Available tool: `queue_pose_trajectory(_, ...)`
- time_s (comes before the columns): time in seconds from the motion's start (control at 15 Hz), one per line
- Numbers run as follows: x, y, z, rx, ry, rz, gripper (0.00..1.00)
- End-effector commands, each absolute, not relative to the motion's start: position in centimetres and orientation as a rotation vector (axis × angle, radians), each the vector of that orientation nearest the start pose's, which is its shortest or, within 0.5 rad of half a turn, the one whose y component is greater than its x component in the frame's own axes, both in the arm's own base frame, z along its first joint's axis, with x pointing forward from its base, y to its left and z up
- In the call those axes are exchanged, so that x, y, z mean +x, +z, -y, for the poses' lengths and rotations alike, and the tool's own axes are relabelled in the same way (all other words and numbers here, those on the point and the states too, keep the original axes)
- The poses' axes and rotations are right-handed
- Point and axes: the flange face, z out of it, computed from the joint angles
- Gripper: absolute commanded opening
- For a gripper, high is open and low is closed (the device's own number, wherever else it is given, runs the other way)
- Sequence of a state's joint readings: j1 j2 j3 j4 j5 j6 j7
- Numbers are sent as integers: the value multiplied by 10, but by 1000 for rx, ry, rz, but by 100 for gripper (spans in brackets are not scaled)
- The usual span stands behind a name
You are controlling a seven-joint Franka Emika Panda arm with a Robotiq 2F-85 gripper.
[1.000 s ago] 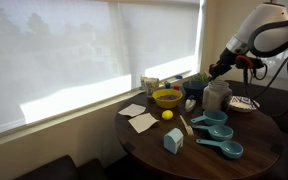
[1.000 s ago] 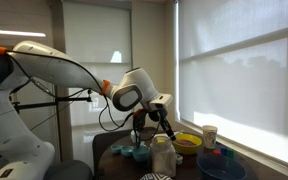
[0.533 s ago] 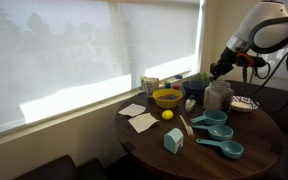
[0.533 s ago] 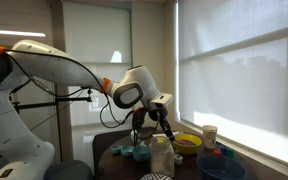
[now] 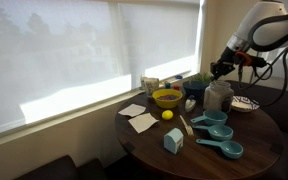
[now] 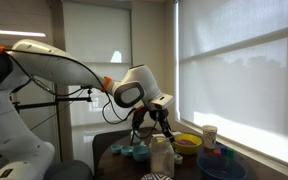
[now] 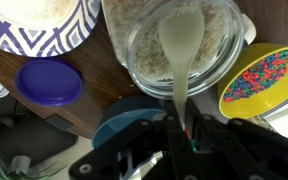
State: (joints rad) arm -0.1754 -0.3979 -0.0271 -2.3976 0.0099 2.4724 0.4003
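Note:
My gripper (image 7: 177, 125) is shut on the handle of a white spoon (image 7: 181, 45). The spoon's bowl hangs over the open mouth of a clear jar (image 7: 144, 50) filled with pale grains. In both exterior views the gripper (image 5: 218, 68) (image 6: 162, 118) hovers just above that jar (image 5: 217, 95) (image 6: 162, 155) on the round wooden table (image 5: 259, 135). A yellow bowl of coloured sprinkles (image 7: 259, 80) sits beside the jar.
A blue lid (image 7: 49, 80) and a patterned plate (image 7: 34, 25) lie near the jar. Teal measuring cups (image 5: 216, 132), a yellow bowl (image 5: 167, 98), a small yellow ball (image 5: 167, 114), white napkins (image 5: 141, 122) and a paper cup (image 5: 151, 85) crowd the table by the window.

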Motion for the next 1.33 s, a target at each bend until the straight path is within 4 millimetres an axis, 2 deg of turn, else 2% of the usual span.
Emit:
queue_pose_trajectory(0.0, 457, 518, 107, -2811, -625, -1005, 3)
queue_pose_trajectory(0.67, 453, 540, 137, -2694, -574, -1161, 3)
queue_pose_trajectory(1.0, 455, 553, 133, -2649, -576, -1203, 3)
queue_pose_trajectory(1.27, 452, 562, 116, -2652, -569, -1181, 3)
